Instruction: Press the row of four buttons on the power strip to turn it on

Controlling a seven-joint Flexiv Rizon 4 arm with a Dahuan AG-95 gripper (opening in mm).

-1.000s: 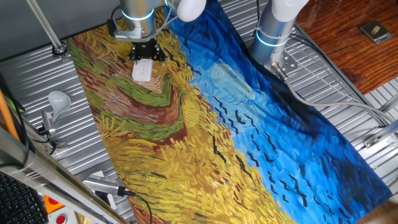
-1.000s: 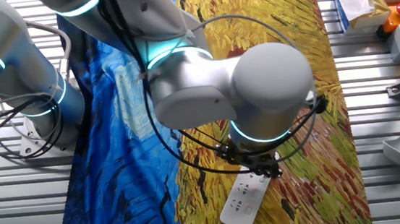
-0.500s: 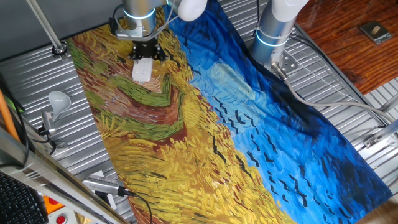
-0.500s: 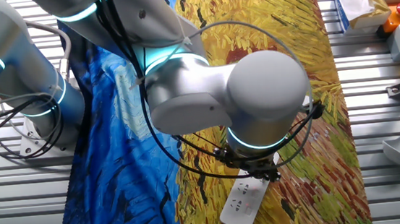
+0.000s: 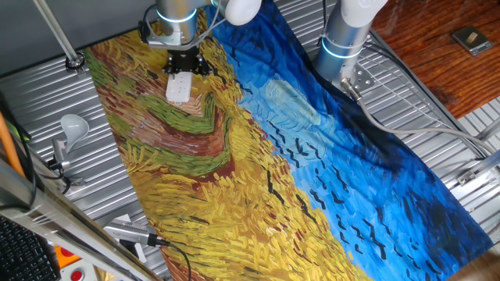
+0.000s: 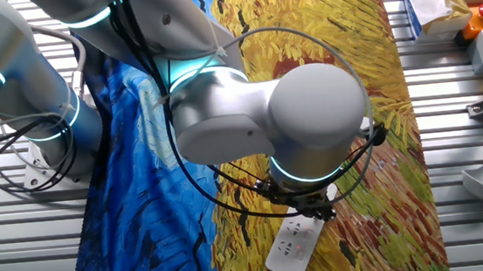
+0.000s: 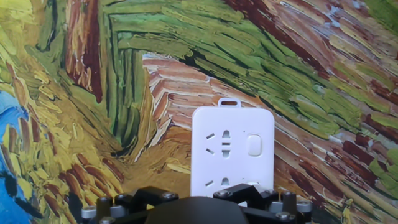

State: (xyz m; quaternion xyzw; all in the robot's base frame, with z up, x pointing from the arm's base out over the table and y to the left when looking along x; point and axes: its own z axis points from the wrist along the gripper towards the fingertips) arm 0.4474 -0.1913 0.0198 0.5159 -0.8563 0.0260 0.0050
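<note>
Painted cloth (image 5: 234, 156) over ribbed, seemingly metal table (image 5: 47, 101)

Arm bent low over the table, gripper (image 5: 180, 67) pointing straight down, wrist vertical

I count one narrow white plastic power strip (image 7: 232, 151) on the painted cloth (image 5: 195, 156), one pale rounded button (image 7: 254, 145) visible on it, and one white ladle beside the cloth.

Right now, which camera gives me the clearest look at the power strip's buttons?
The hand view: the power strip faces the lens, one button distinct. One fixed view shows it small under the gripper; the other shows the arm covering its far end.
</note>
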